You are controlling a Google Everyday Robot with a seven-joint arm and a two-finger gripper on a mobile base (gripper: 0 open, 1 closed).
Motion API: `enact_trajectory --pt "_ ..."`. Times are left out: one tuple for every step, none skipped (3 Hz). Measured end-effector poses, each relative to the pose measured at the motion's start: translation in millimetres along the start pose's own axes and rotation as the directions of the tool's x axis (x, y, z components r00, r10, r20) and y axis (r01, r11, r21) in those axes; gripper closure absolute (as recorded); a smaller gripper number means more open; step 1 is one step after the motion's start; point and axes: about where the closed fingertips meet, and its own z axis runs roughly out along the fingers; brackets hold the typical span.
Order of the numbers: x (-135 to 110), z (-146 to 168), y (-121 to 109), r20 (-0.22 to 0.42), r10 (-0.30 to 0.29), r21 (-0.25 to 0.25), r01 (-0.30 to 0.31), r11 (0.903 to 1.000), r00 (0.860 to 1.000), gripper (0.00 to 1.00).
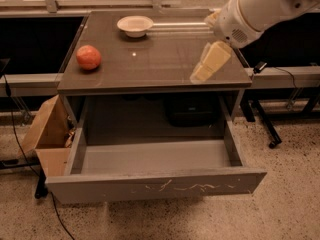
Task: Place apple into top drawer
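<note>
1. The robot's cream-coloured two-finger gripper [201, 74] hangs low over the right front part of the dark brown tabletop [160, 59]. Its fingers are wide open and hold nothing.
2. The round reddish-orange apple [88, 57] sits on the tabletop well to the left of the fingers.
3. The wide shallow grey top drawer [155, 185] stands pulled out below the fingers.
4. A shallow cream bowl [135, 25] rests beyond the fingers.
</note>
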Motion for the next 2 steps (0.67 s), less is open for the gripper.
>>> enact_trajectory --pt "-57.9 49.7 -21.7 0.126 0.0 -0.012 0.001 0.9999 0.992 0.0" --pt "-104.7 92.1 -38.3 0.223 0.099 0.006 -0.103 0.9947 0.97 0.0"
